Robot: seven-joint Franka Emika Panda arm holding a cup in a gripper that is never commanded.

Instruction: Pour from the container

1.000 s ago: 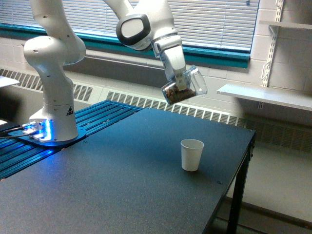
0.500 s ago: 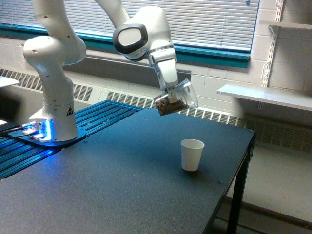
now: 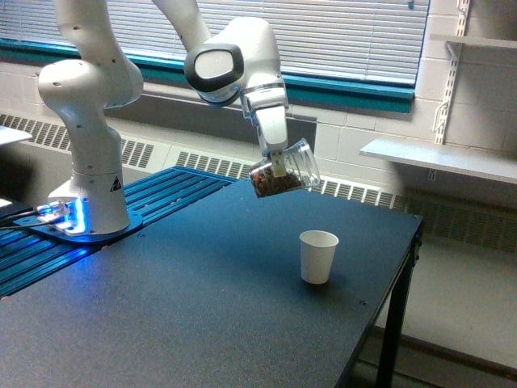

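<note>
My gripper is shut on the container, a small clear cup with brown granules settled at its lower left end. It hangs tilted in the air, its mouth toward the exterior view's right and slightly up. A white paper cup stands upright on the dark table, below the container and a little to the exterior view's right. Container and white cup are well apart. Nothing is spilling out.
The arm's white base stands on a blue ribbed plate at the exterior view's left. The table's right edge drops off just beyond the white cup. A white shelf juts from the wall behind.
The gripper with the container has moved toward the exterior view's left, at about the same height. The container's tilt has shifted slightly. The white cup has stayed put.
</note>
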